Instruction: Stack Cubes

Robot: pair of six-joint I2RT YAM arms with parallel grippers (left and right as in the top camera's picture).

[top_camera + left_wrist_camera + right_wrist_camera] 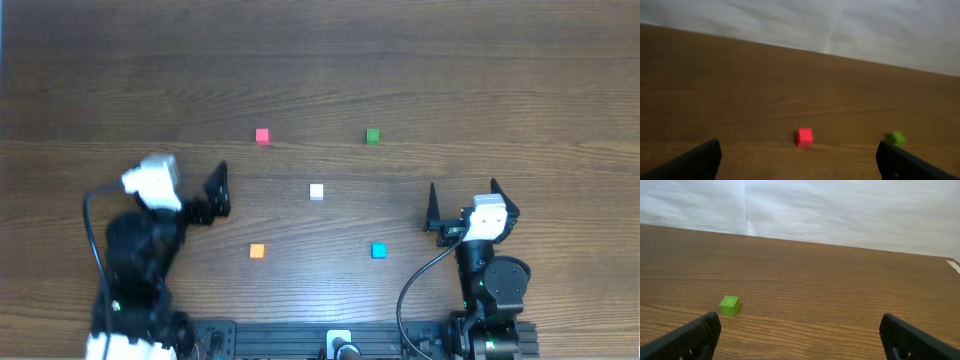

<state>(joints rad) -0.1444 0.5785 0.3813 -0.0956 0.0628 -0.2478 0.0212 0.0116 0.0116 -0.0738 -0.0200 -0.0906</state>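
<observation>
- Wood-grain table (pixel 520 70), white wall behind it in both wrist views. Five small cubes lie loose on it, none stacked, so I judge the task hasn't started.
- left gripper (pixel 215 192): fingers spread wide, holding nothing, on the left side of the table and facing the far side.
- orange cube (pixel 257 251): near row, just right of my left arm. Risk: it sits close to the arm, so an awkward reach could knock it away.
- pink cube (pixel 262 136): far row, straight ahead of the left claw and well apart from it. Small, with sharp edges and a matte face.
- white cube (pixel 316 191): middle of the table, between the two rows. I'd guess it makes a good base. Risk: an off-centre drop onto it tips the top cube off.
- green cube (pixel 372 136): far row, right of the pink one.
- blue cube (pixel 378 251): near row, below the green one.
- right gripper (pixel 463 195): fingers spread wide, empty, on the right side of the table. The green cube is ahead of it, off to its left.
- Main worry: the cubes are tiny and light. If one finger touches first, the cube will slide or twist instead of being pinched.
</observation>
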